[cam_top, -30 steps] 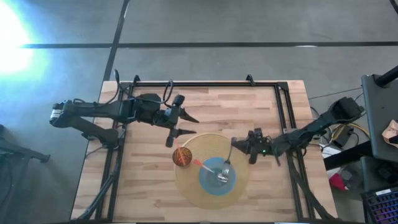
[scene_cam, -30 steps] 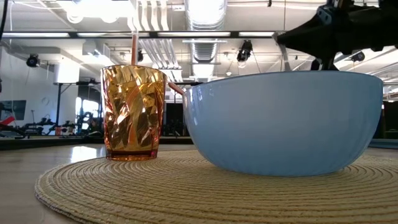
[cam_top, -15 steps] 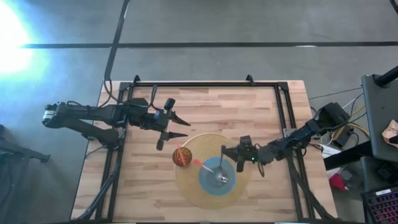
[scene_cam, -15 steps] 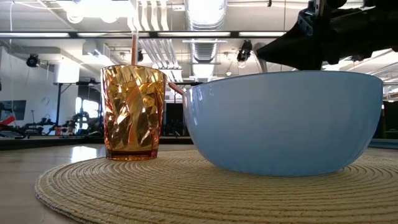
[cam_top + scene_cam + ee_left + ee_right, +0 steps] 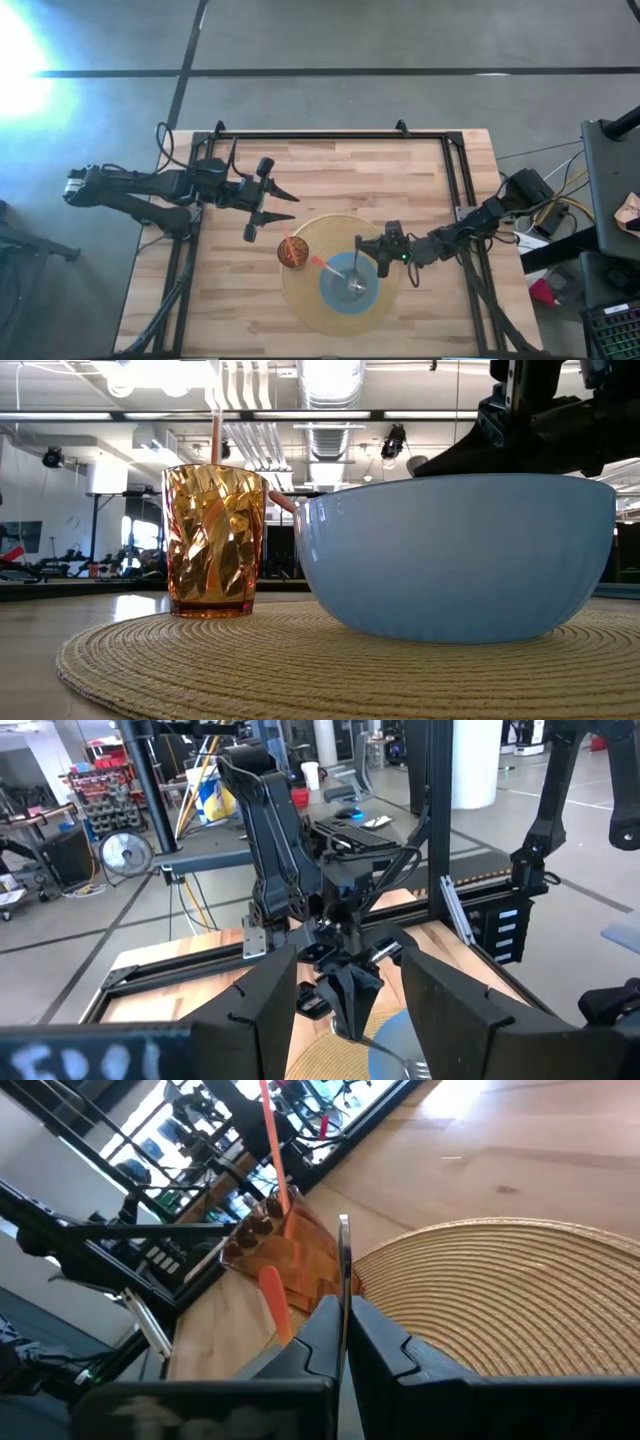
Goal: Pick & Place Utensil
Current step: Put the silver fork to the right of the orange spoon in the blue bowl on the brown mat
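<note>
A blue bowl (image 5: 338,290) and an orange faceted cup (image 5: 291,252) stand on a round woven placemat (image 5: 300,295). An orange stick (image 5: 268,1135) stands in the cup, and a second orange piece (image 5: 318,263) sticks out of the bowl toward the cup. My right gripper (image 5: 362,243) is over the bowl's far rim, shut on a metal utensil (image 5: 357,268). My left gripper (image 5: 292,207) is open, above bare wood beyond the cup. The low view shows the cup (image 5: 213,540), the bowl (image 5: 455,555) and my right gripper (image 5: 440,460) just above the rim. My right gripper pinches the metal utensil's thin handle (image 5: 343,1270) between its two fingers, a short stretch of handle sticking out past them. The fingers come from the table's right, slanting down, and lie across the handle. The utensil hangs steeply, its head (image 5: 356,286) down inside the bowl.
A black frame rail (image 5: 330,133) runs along the table's far edge and down both sides. Bare wood (image 5: 230,290) lies left of the placemat and on the far half of the table. The left wrist view looks across at my right arm (image 5: 275,830).
My right gripper has moved toward the table's left and sunk a little, coming over the bowl's rim; the utensil's handle went with it while its head stayed in the bowl. My left gripper has drawn back toward the table's left edge, still open.
</note>
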Available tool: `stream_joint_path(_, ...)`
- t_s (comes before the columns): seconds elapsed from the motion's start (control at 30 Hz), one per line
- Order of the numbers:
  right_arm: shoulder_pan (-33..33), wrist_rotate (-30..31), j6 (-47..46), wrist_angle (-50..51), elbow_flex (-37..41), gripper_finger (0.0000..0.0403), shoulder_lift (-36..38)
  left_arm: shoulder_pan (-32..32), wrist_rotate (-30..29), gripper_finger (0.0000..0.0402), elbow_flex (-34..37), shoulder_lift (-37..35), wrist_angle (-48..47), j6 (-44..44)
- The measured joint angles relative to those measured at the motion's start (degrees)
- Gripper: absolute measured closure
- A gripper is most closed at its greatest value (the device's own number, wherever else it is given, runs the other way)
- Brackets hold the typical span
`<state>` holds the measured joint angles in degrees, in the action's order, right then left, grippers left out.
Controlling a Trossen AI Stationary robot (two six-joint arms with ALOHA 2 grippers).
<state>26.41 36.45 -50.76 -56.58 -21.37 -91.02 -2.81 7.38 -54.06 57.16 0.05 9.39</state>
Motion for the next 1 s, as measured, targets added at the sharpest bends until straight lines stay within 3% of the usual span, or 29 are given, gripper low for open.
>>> stream_joint_path(0.63,-0.06,-0.2,4.06,-0.06,-0.02,0.0393,-2.78,0.02,0.0,0.0225,0.0,0.05,0.04,0.02)
stream_joint_path(1.0,-0.06,-0.22,4.63,2.64,0.09,0.0335,-2.62,0.04,-0.02,0.0225,0.0,0.07,0.07,0.02)
